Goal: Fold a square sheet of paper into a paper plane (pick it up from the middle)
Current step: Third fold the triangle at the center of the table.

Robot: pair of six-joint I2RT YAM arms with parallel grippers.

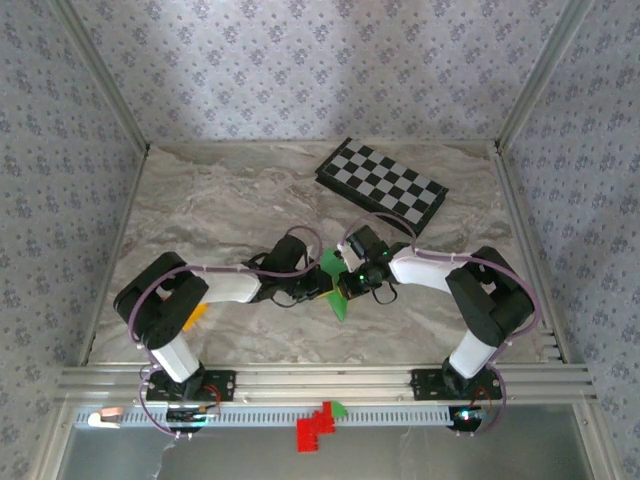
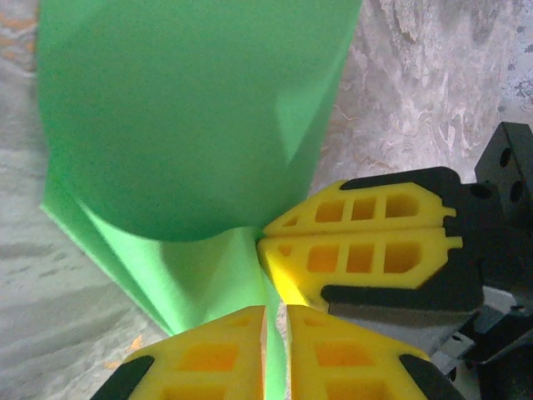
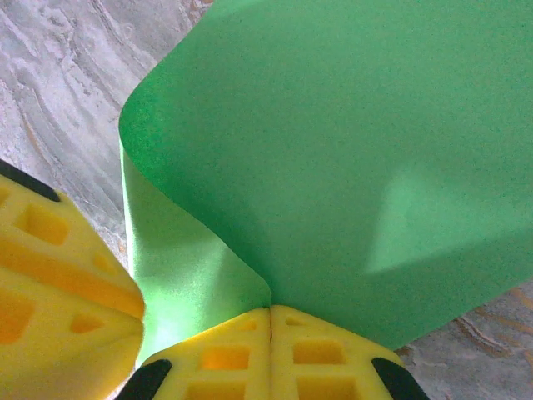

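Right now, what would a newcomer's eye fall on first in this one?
A bright green sheet of paper curls up at the middle of the marbled table, pinched by the yellow-fingered right claw, with the left claw still slightly open around it. Behind it, a little to the right, lies a black-and-white checkerboard.

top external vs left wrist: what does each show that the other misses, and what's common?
Top external: the checkerboard at the far side of the table, red blocks by the arm bases, both whole arms meeting mid-table. Left wrist: close detail, with the square sheet of paper curled over itself, between the left gripper's still open fingers, and the right gripper shut on it at the bend. Shared: the green paper held by the right gripper, the left one at it, over the marble surface.
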